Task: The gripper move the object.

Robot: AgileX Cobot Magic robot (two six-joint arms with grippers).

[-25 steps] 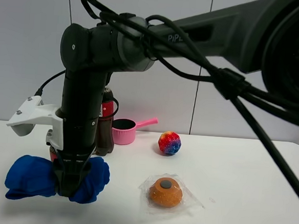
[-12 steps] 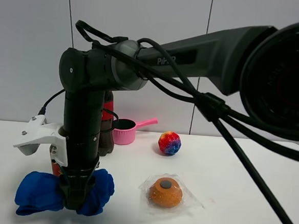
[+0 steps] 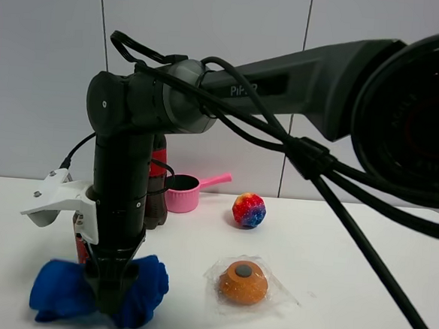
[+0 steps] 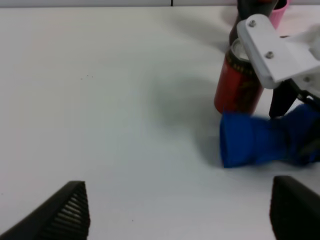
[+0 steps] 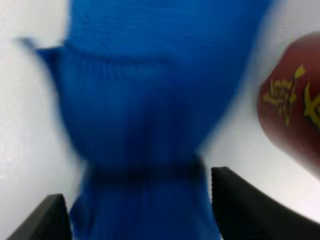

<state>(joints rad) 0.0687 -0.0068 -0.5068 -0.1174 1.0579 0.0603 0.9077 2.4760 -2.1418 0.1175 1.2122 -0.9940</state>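
A crumpled blue cloth lies low at the front left of the white table. My right gripper reaches across from the right, points straight down and is open over the cloth's middle. The right wrist view shows the cloth loose between the fingers of the right gripper. The left wrist view shows the cloth beside a red can. My left gripper is open and empty above bare table, apart from the cloth.
The red can stands right behind the cloth. A dark bottle and a pink cup with a handle stand at the back. A multicoloured ball and a wrapped orange item lie to the right.
My right gripper has moved right and down with the blue cloth. The cloth has dropped from hanging above the table to table level.
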